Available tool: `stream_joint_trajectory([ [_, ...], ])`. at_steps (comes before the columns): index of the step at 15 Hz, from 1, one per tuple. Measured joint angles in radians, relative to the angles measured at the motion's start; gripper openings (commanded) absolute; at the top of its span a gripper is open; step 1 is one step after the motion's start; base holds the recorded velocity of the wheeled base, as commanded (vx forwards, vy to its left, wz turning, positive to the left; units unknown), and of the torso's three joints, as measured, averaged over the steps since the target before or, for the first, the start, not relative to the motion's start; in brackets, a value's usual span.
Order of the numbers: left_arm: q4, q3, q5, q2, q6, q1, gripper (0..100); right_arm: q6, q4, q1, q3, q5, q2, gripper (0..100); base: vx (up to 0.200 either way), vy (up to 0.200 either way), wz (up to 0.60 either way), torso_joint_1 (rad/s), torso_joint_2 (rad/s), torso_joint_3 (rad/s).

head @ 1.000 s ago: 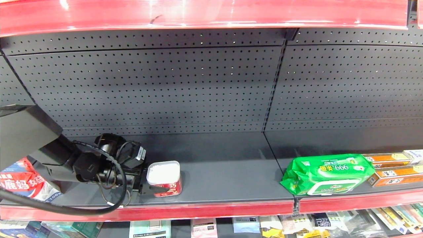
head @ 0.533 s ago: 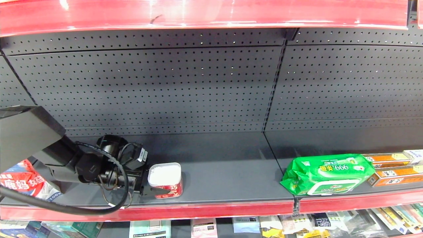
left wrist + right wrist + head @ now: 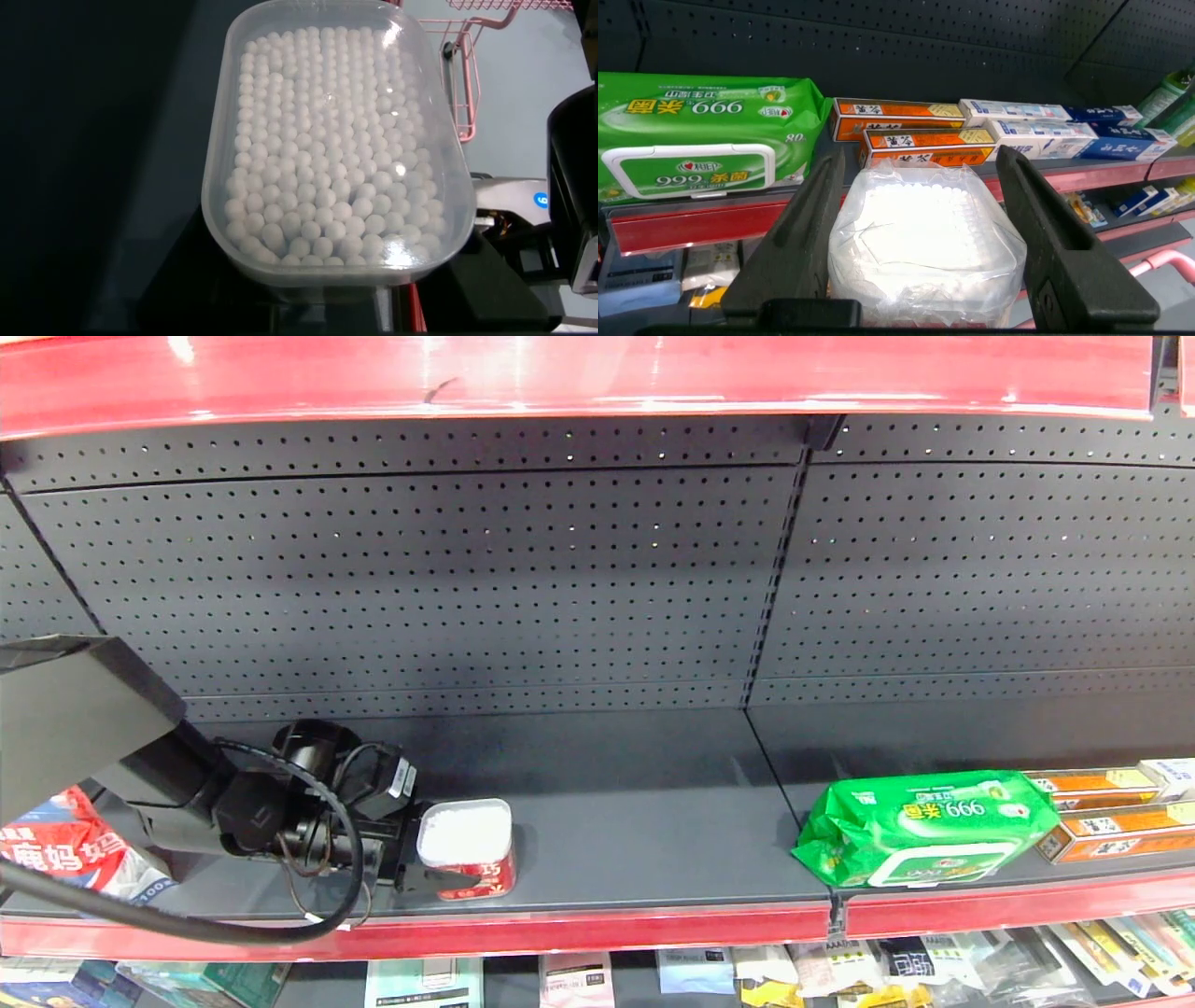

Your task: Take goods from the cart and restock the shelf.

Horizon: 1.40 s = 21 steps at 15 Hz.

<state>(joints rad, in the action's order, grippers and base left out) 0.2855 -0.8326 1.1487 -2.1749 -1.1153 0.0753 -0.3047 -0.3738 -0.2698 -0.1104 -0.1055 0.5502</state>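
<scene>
A clear tub (image 3: 464, 823) with a red label and a top full of white beads stands on the dark shelf (image 3: 635, 840) near its front left. My left gripper (image 3: 456, 861) comes in from the left and is shut on it, one finger (image 3: 446, 877) lying across the label. The left wrist view looks straight at the tub (image 3: 336, 140) from close up. My right gripper (image 3: 923, 163) hangs in front of the shelf's right part, shut on a clear pack of cotton swabs (image 3: 924, 247), with a finger (image 3: 808, 229) pressed against each side.
A green wet-wipes pack (image 3: 924, 826) and orange boxes (image 3: 1111, 812) lie on the shelf's right section, with toothpaste boxes (image 3: 1064, 126) beyond. A red and blue bag (image 3: 65, 859) sits at the far left. The shelf has a red front lip (image 3: 597, 926). A pink cart (image 3: 467, 56) stands behind.
My left gripper has moved a little to the right and down with the tub, close to the shelf's front edge. The goods on the right have not moved.
</scene>
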Motion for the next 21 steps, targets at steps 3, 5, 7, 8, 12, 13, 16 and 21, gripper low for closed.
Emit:
stream_joint_trajectory([
  [3, -0.001, 0.003, 0.001, -0.003, 0.0, 0.0, 0, 0.0, 0.0, 0.0, 0.0, 0.0, 0.0, 0, 0.0, 0.0, 0.0, 0.0, 0.0, 0.0],
  [5, -0.001, 0.003, 0.002, -0.006, 0.001, 0.004, 0, 0.0, 0.0, 0.0, 0.0, 0.0, 0.0, 0, 0.0, 0.0, 0.0, 0.0, 0.0, 0.0],
  [7, -0.002, 0.003, 0.008, -0.008, 0.004, 0.009, 0, 0.0, 0.0, 0.0, 0.0, 0.0, 0.001, 0, 0.0, 0.0, 0.0, 0.0, 0.0, 0.0],
  [8, -0.004, 0.003, 0.008, -0.01, 0.005, 0.011, 0, 0.0, 0.0, 0.0, 0.0, 0.0, 0.001, 0, 0.0, 0.0, 0.0, 0.0, 0.0, 0.0],
  [12, -0.009, 0.004, 0.031, -0.017, 0.005, 0.014, 0, 0.0, 0.0, 0.0, 0.0, 0.0, 0.002, 0, 0.0, 0.0, 0.0, 0.0, 0.0, 0.0],
  [13, -0.01, 0.004, 0.031, -0.017, 0.005, 0.014, 0, 0.0, 0.0, 0.0, 0.0, 0.0, 0.002, 0, 0.0, 0.0, 0.0, 0.0, 0.0, 0.0],
  [16, -0.011, 0.003, 0.031, -0.021, 0.006, 0.014, 100, 0.0, 0.0, 0.0, 0.0, 0.0, 0.002, 0, 0.0, 0.0, 0.0, 0.0, 0.0, 0.0],
  [21, -0.019, -0.001, 0.029, -0.023, 0.03, 0.014, 100, 0.0, 0.0, 0.0, 0.003, 0.0, 0.003, 0, 0.0, 0.0, 0.0, 0.0, 0.0, 0.0],
])
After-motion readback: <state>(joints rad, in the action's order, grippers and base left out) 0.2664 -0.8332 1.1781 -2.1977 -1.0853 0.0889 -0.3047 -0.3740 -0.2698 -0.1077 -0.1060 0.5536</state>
